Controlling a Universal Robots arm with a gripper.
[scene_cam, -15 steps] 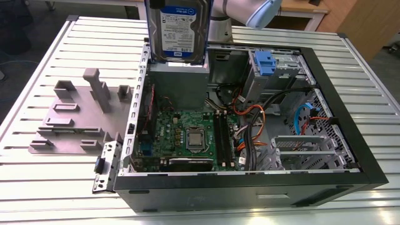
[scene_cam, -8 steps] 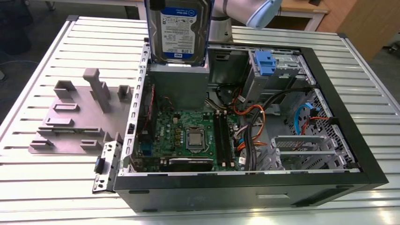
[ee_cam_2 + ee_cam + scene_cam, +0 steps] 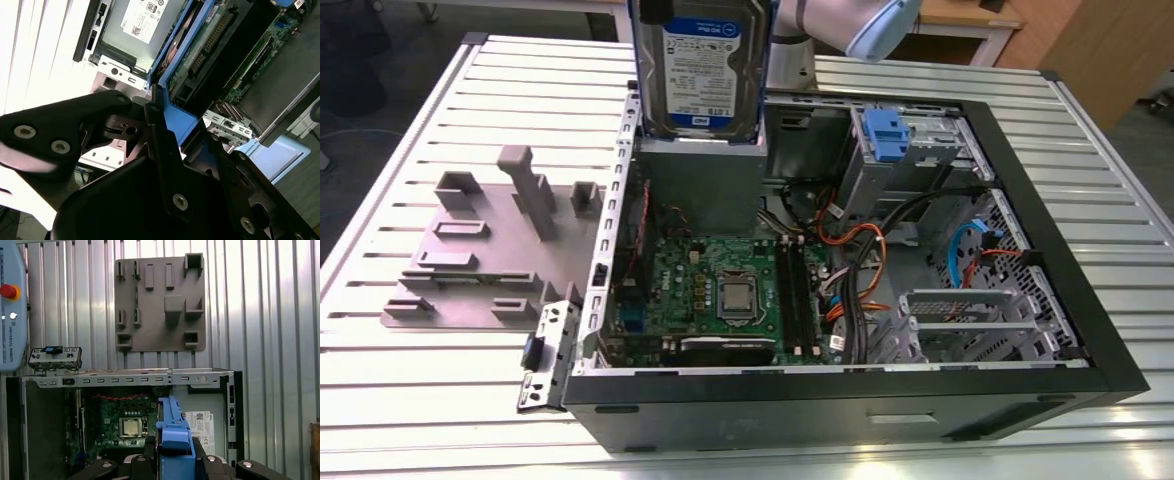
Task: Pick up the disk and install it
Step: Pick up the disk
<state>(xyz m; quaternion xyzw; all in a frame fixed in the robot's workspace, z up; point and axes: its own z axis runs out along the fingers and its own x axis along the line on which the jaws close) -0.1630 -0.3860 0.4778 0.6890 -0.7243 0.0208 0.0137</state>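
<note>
The disk (image 3: 700, 70), silver with a blue-and-white label and a blue carrier rail, hangs upright over the far side of the open computer case (image 3: 854, 395), just above a grey box (image 3: 700, 185) inside it. In both wrist views my gripper (image 3: 175, 452) (image 3: 167, 130) is shut on the disk, its black fingers (image 3: 207, 460) (image 3: 115, 125) pressing the blue rail (image 3: 174, 427) (image 3: 177, 120) from either side. Below the held disk the first wrist view looks down on the motherboard (image 3: 130, 425).
A grey slotted holder block (image 3: 480, 260) (image 3: 160, 305) lies on the slatted metal table (image 3: 400, 400) on the exterior view's left of the case. A blue latch (image 3: 883, 135) sits on the case's upper drive bay. Cables and a metal cage (image 3: 974, 320) crowd the case. A control pendant (image 3: 10, 310) lies nearby.
</note>
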